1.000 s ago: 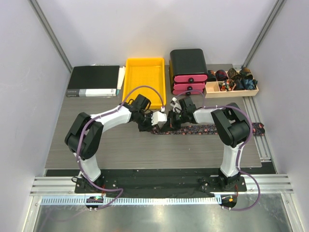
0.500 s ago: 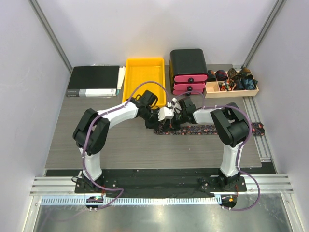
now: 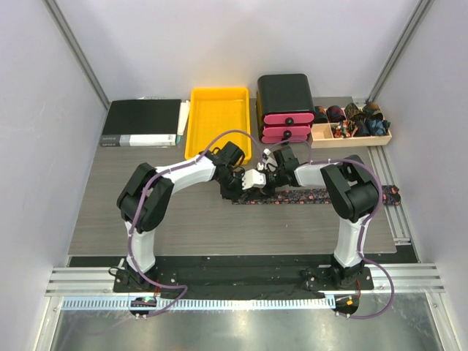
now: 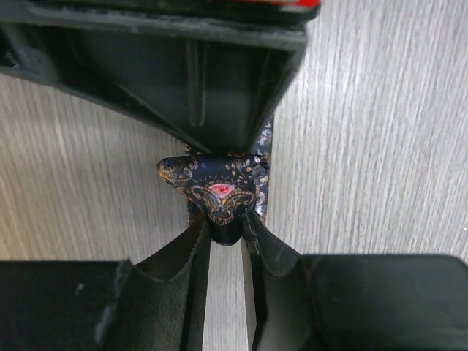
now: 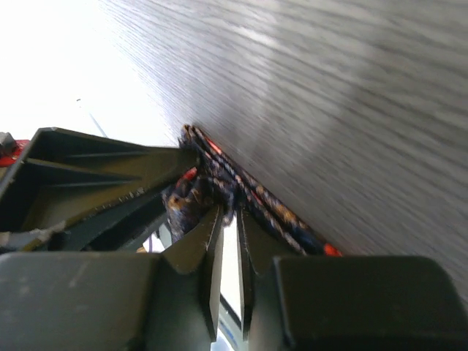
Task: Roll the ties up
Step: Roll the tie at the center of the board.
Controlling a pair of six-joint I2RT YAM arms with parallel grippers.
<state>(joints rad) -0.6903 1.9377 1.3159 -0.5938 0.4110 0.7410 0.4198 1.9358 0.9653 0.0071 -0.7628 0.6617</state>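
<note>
One dark tie (image 3: pixel 329 195) with red and orange specks lies flat across the table, its left end folded into a small bundle (image 4: pixel 216 186). Both grippers meet at that end. My left gripper (image 3: pixel 245 190) (image 4: pixel 225 223) is shut on the bundle's lower tip, which shows between its fingers. From the opposite side, my right gripper (image 3: pixel 262 186) (image 5: pixel 230 213) has its jaws a thin slit apart with the tie's fabric (image 5: pixel 219 183) wedged at their tips. In the left wrist view the right gripper's black body (image 4: pixel 190 73) hides the tie beyond the bundle.
A wooden box (image 3: pixel 351 139) of several rolled ties stands at the back right, next to a black and pink drawer unit (image 3: pixel 285 102). A yellow tray (image 3: pixel 219 110) and a black binder (image 3: pixel 142 122) sit at the back left. A metal rail (image 3: pixel 391 208) runs along the right edge.
My left gripper has moved slightly right at the tie's left end, close against the right gripper. The right arm has hardly shifted.
</note>
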